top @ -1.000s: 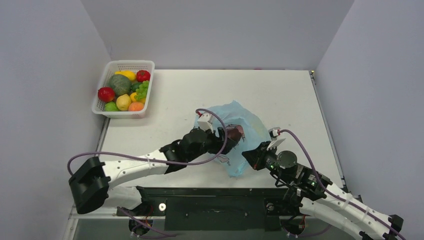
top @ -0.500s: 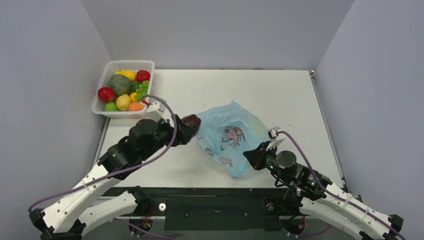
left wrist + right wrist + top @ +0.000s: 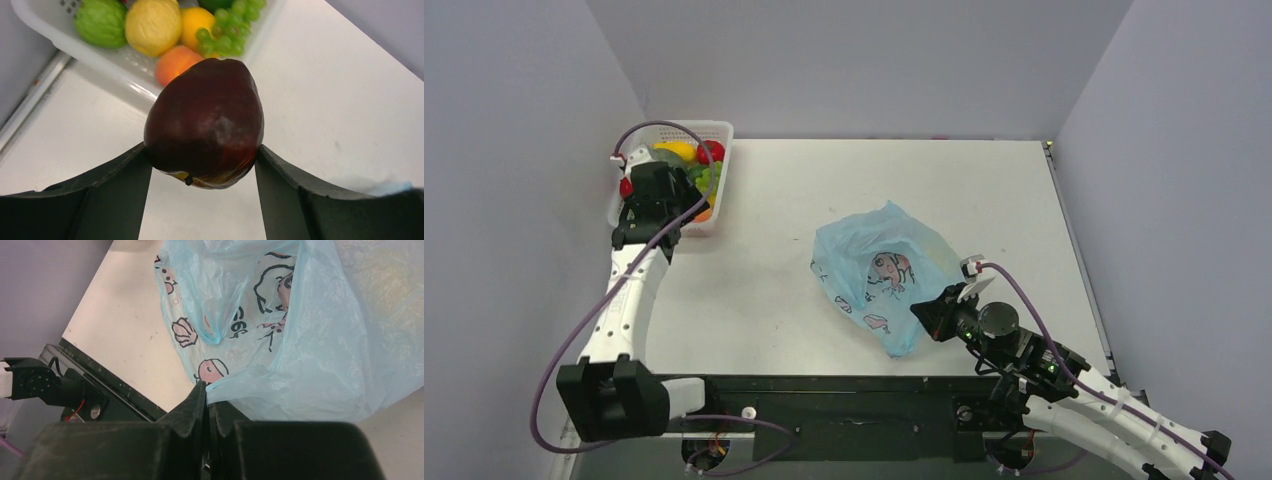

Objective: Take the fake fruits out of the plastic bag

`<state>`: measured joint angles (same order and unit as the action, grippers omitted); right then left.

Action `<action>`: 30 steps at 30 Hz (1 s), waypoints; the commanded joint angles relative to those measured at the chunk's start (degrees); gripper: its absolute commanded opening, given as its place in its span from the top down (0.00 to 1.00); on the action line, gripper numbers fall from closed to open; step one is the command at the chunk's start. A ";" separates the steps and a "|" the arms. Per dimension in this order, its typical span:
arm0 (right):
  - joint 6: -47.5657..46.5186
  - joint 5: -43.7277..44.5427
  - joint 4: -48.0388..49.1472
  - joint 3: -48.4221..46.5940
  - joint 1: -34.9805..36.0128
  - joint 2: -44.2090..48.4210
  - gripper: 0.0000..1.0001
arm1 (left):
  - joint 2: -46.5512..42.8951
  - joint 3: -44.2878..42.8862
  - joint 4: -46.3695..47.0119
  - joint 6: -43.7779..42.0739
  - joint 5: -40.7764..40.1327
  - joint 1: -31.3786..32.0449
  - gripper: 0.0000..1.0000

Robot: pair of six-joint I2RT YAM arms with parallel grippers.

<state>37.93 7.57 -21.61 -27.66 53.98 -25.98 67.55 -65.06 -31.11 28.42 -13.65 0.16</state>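
White lattice basket [image 3: 724, 135] sat at the far-left corner of the white table [image 3: 984, 200], holding green grapes [image 3: 225, 31], yellow lemon [image 3: 152, 25], peach [image 3: 177, 64], bumpy green fruit [image 3: 100, 20].

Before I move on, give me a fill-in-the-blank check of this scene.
The right gripper pinches the translucent light-blue plastic bag with jaws ____.
The left gripper holds the dark purplish-brown glossy toy fruit, already out of the ____.
The white lattice plastic basket sits at the far ____ corner of the table.
Answers: shut; bag; left.
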 commanded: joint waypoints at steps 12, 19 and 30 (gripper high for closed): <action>-0.46 -2.32 1.99 -3.50 -0.36 -1.31 1.00 | 36.15 -24.78 12.55 -3.24 1.29 -11.03 0.45; -1.59 -2.53 2.31 -4.81 -0.41 -3.65 1.00 | 44.11 -36.50 3.14 -3.33 4.35 -12.76 0.35; -1.51 -3.16 3.15 -5.13 -0.43 -5.47 1.00 | 44.21 -37.30 2.40 -6.51 6.89 -13.65 0.04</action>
<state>36.77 4.86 -21.08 -30.76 53.98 -31.57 112.03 -100.09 -28.18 24.12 -8.54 -12.58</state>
